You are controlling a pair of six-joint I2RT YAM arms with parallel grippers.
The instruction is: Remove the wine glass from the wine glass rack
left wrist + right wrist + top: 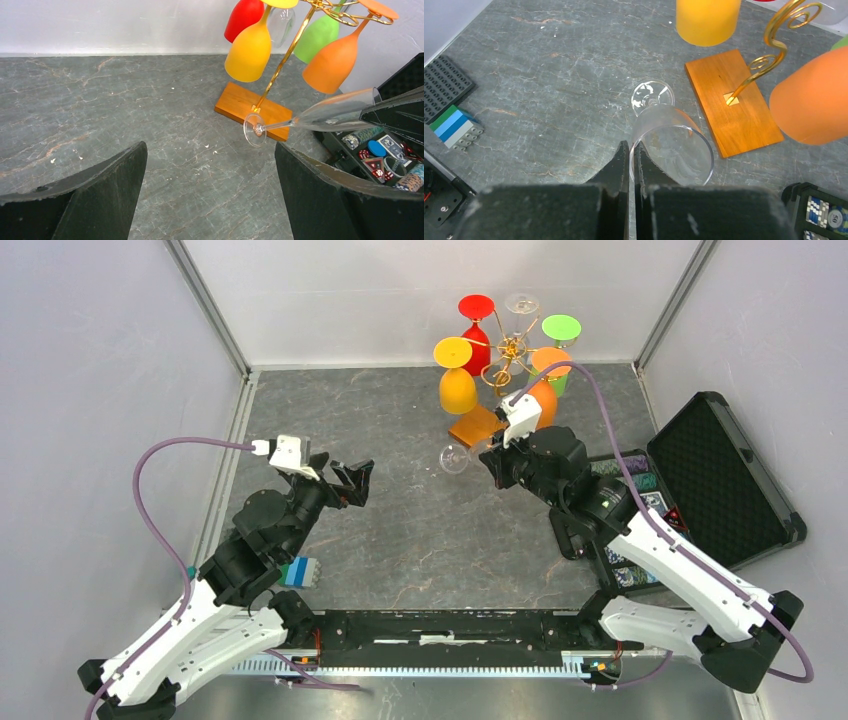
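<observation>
The wine glass (pixel 671 145) is off the rack (pixel 734 102). Judged from this, only setting it down on the worktop (pixel 549 75) remains. The right end effector (pixel 630 150) is clamped on the bowl's rim. The glass projects ahead of it, tilted, just beside the rack's base. The left end effector (pixel 355 480) stands apart, holding nothing.
</observation>
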